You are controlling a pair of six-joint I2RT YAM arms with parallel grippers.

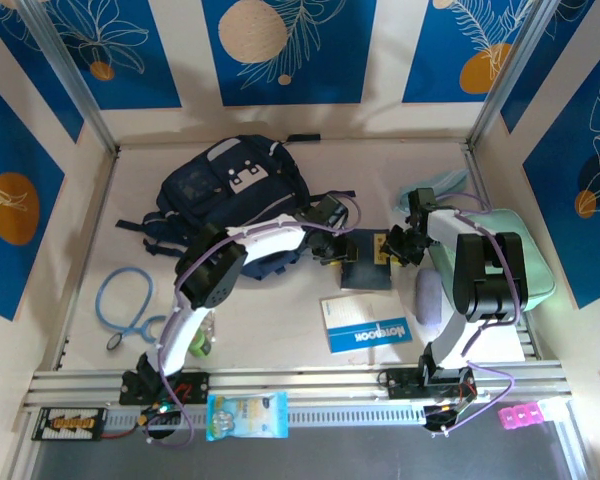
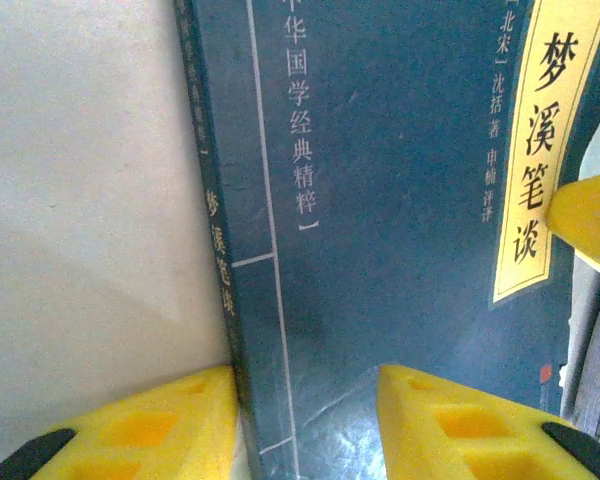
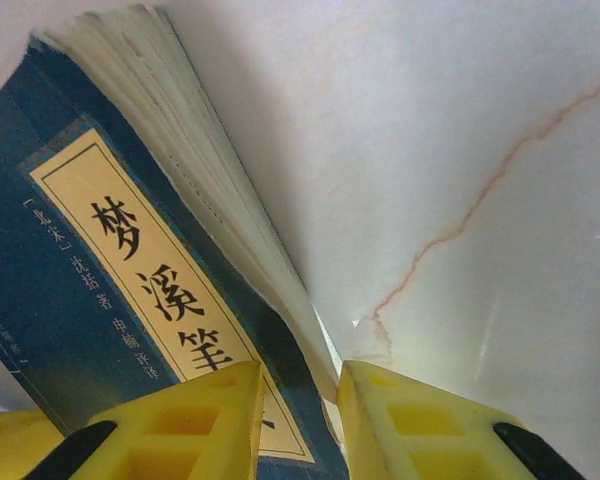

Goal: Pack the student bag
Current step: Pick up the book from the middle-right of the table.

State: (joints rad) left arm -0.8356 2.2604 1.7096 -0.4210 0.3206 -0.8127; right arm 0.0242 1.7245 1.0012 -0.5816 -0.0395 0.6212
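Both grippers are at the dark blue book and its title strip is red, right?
No: the title strip is yellow, not red; the right wrist view shows it. The left gripper and right gripper are both at the dark blue book.

Navy student bag (image 1: 230,185); dark-blue book (image 2: 380,250), yellow label (image 2: 535,150)

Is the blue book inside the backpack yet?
No, out: the book lies on the table beside the backpack, left fingers and right fingers at its edges.
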